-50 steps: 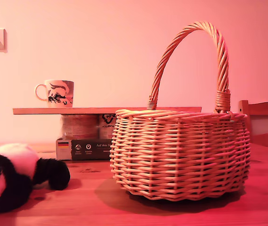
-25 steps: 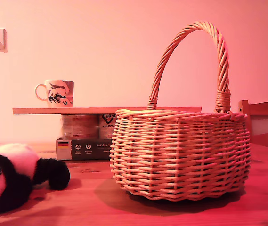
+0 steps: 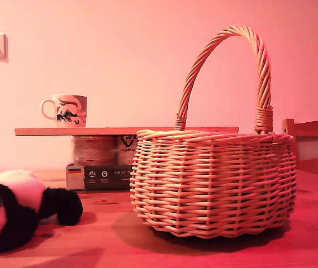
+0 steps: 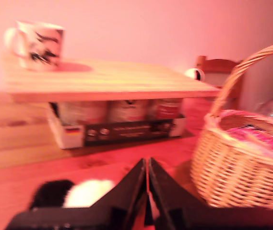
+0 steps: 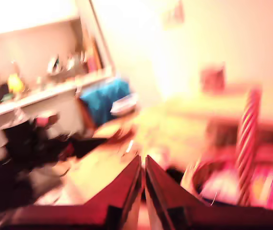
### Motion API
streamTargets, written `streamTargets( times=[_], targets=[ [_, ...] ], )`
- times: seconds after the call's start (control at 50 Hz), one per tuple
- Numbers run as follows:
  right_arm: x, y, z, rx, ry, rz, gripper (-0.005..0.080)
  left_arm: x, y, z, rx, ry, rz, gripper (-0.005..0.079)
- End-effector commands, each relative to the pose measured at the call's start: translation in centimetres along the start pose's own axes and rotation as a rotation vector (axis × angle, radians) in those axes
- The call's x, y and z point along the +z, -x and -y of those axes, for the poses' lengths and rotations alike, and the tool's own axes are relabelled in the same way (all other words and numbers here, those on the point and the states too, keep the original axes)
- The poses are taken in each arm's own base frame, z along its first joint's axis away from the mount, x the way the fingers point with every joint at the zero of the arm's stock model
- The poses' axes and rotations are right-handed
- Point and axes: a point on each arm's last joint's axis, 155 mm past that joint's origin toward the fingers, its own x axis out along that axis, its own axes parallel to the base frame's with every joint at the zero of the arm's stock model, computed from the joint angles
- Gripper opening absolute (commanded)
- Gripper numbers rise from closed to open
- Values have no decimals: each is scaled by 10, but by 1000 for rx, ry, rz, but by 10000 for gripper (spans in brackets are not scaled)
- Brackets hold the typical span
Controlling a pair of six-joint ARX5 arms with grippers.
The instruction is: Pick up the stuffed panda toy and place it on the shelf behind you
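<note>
Exterior view: the stuffed panda toy [image 3: 13,209] is lying on the wooden table [image 3: 214,251] at the exterior view's left, well apart from the wicker basket [image 3: 212,181]. The shelf [image 3: 126,131] sits behind on a box of cans [image 3: 98,163], with a mug [image 3: 66,110] on top. No arms showing here.
First wrist view: my first gripper [image 4: 147,176] is clenched, jaws pressed together, nothing in them. The panda pokes out just below it, the shelf beyond.
Second wrist view: pretty blurry, but my second gripper [image 5: 143,165] looks closed and empty too, with the basket nearby.
</note>
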Motion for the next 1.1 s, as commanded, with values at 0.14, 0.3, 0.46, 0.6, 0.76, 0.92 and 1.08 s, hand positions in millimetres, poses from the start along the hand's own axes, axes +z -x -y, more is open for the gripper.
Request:
streamTargets(
  times=[0.14, 0.3, 0.46, 0.6, 0.76, 0.92, 1.08],
  targets=[
    [-25, -13, -5, 65, -61, -192, -13, 11, 8, 16, -25, 25, -46, -21],
    [-40, -24, -7, 111, -72, -286, -13, 7, 17, 21, -3, 64, -143, -21],
    [-54, -32, -11, 154, -61, -352, -13, 15, 20, 23, 26, 116, -219, -21],
    [-61, -36, -12, 160, -56, -385, -13, 10, 23, 20, 87, 184, -387, -21],
    [-63, -39, -13, 162, -40, -394, -13, 12, 13, 9, 149, 203, -528, -19],
    [-64, -40, -9, 137, -29, -395, -13, 5, 0, -5, 214, 221, -677, -19],
    [-64, -40, -8, 126, -25, -395, -13, -16, -10, -8, 222, 250, -844, 6]
  ],
)
